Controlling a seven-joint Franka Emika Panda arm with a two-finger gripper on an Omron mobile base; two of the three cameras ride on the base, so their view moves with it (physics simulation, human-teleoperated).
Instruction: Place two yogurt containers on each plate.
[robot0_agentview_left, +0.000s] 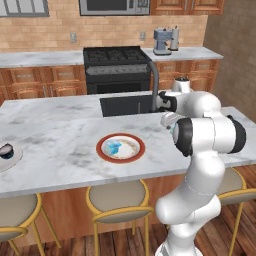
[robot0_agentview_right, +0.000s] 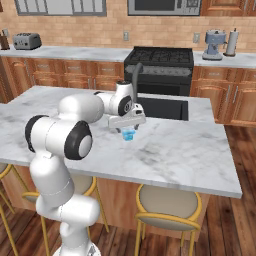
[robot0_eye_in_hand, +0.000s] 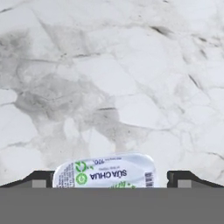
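The claw (robot0_agentview_right: 129, 131) is held wide, with a light blue yogurt container (robot0_eye_in_hand: 105, 171) (label up) seen between its fingertips (robot0_eye_in_hand: 38, 179) on the marble counter (robot0_eye_in_hand: 113, 78).

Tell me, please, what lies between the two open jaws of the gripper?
A light blue yogurt container sits between the jaws of the gripper on the marble counter, seen in the hand view. They stand apart on either side of it.

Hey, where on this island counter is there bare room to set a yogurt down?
Bare marble lies between the red-rimmed plate and the grey plate, and right of the sink. It is crowded where the gripper hangs over a yogurt cup.
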